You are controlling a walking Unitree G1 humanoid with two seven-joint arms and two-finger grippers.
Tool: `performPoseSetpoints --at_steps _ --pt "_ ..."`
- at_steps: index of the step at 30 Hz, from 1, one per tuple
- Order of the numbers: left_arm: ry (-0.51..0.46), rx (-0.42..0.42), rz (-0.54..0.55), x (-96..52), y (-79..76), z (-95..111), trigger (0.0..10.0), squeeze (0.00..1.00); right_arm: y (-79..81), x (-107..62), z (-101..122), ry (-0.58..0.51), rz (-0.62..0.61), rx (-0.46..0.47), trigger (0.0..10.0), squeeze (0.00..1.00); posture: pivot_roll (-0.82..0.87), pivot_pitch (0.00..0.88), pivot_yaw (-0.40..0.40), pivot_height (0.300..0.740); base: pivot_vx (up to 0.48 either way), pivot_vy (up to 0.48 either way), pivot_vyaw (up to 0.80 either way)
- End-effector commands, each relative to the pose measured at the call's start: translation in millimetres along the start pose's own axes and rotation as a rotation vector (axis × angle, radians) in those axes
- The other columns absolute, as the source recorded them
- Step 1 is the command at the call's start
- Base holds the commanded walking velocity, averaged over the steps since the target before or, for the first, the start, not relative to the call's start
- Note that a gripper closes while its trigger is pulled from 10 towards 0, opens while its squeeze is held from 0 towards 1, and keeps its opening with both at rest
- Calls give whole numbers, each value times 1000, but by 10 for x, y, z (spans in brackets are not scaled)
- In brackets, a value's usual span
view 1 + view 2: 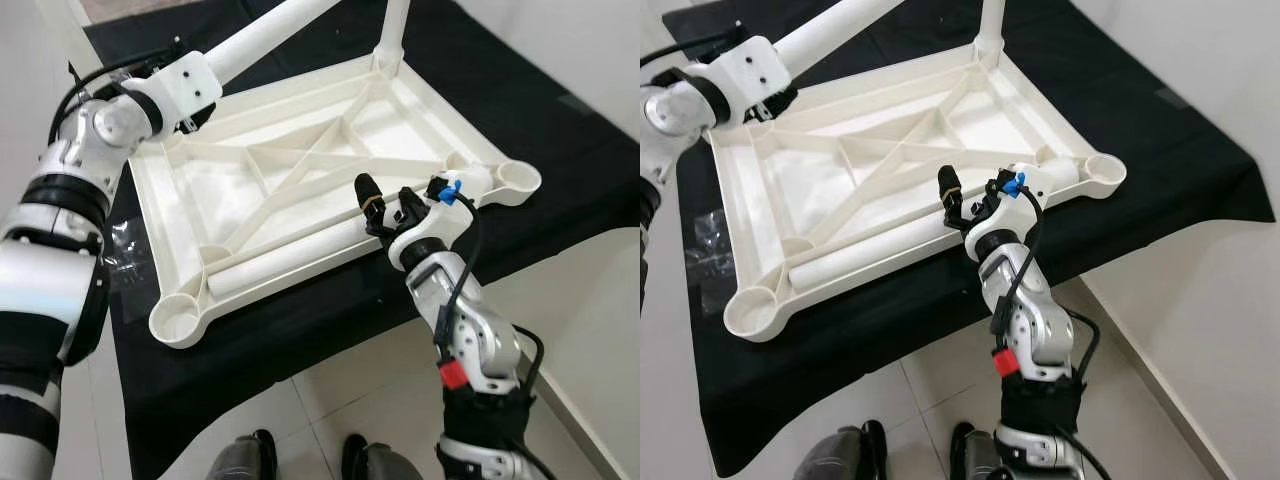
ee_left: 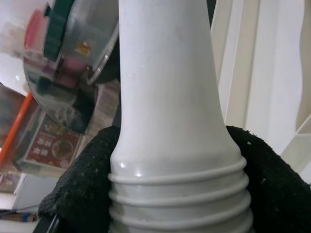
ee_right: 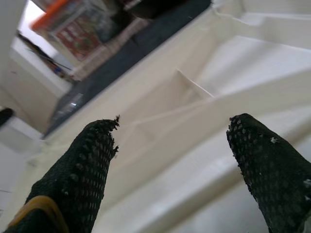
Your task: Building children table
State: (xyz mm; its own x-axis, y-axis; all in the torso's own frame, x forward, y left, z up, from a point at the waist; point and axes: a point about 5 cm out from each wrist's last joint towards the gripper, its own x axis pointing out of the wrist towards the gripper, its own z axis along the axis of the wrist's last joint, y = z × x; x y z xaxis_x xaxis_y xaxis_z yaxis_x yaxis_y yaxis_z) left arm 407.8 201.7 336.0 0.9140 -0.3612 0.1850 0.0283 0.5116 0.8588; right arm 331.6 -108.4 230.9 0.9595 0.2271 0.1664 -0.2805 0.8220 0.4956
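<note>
The white table top [image 1: 150,210] lies upside down on a black cloth, ribs facing up. My left gripper [image 1: 185,115] is shut on a white table leg [image 1: 270,30] over the far left corner; in the left wrist view the black pads [image 2: 82,189] clamp the leg's ribbed end [image 2: 170,97]. A second leg [image 1: 392,30] stands in the far corner socket. A loose leg [image 1: 290,258] lies inside the top along its near edge. My right gripper [image 1: 388,200] is open at that leg's right end, fingers [image 3: 82,165] spread with nothing between them.
Open round sockets show at the near left corner [image 1: 178,318] and the right corner [image 1: 517,178]. The black cloth [image 1: 560,130] drops off to tiled floor in front of me. A clear plastic bag [image 1: 125,250] lies left of the top. My feet [image 1: 250,455] are below.
</note>
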Motion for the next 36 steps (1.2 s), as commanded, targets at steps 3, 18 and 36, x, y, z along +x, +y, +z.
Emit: performPoseSetpoints --at_steps 3,18,36 --pt "-44 -25 28 -63 24 -23 10000 0 263 94 41 -35 129 92 10000 0 110 124 -42 740 0 0 0" --pt "-121 -252 55 -450 -632 -51 10000 0 678 235 372 -100 438 256 10000 0 97 128 -91 740 0 0 0" --pt "-120 -343 38 -689 -986 185 10000 0 727 275 198 -10 490 333 10000 0 101 126 -108 740 0 0 0"
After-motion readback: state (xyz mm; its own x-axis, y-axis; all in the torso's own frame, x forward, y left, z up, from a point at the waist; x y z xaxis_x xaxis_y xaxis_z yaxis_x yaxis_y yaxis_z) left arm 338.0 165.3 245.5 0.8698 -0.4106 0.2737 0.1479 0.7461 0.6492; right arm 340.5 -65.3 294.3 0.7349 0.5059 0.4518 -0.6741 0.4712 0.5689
